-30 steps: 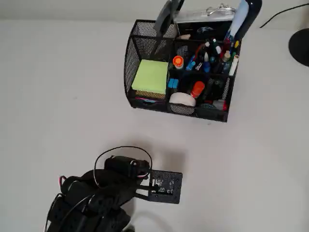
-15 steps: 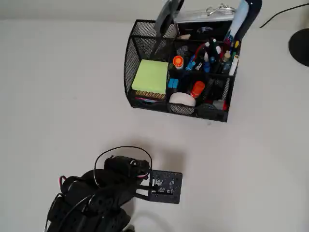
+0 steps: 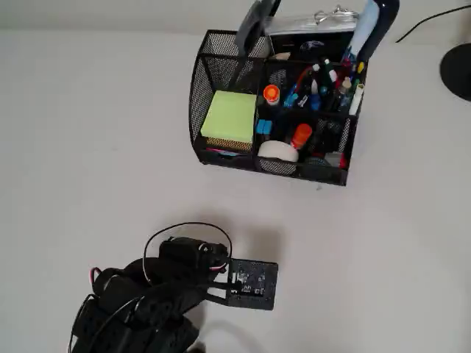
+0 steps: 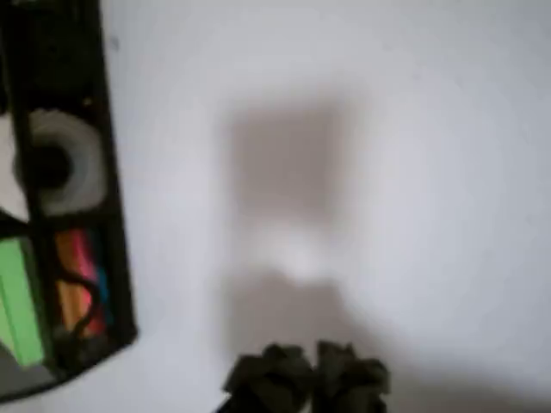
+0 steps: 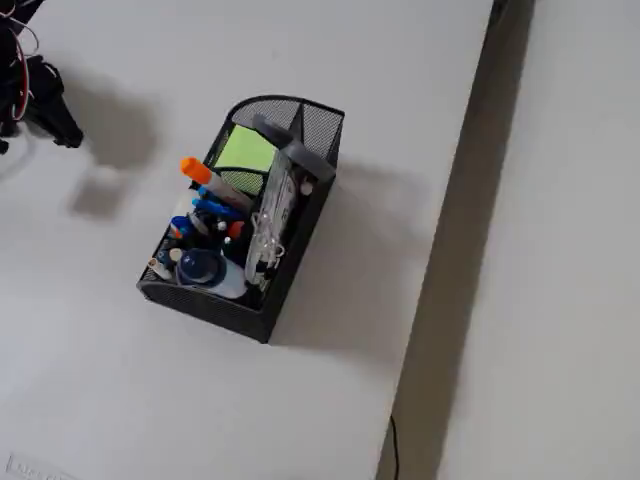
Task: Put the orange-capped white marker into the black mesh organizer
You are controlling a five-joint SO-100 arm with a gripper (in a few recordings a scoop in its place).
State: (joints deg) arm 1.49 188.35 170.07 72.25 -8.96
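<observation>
- black mesh organizer [image 3: 221, 70]: wire mesh, metal-looking, matt black
- sticky-note pad [image 3: 229, 116]: paper, matt lime green
- table [image 3: 88, 132]: smooth, matt white
- marker's orange cap [image 3: 271, 93]: glossy plastic

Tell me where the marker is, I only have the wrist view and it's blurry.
Observer: In the overhead view the marker stands orange cap up inside the organizer, in a middle compartment just right of the green sticky notes.
Operator: Is the arm close to it?
Observer: No. In the overhead view the arm sits near the bottom edge, with bare table between it and the organizer.
Operator: What's next to the marker?
Observer: Blue-capped pens crowd the compartment to its right.
</observation>
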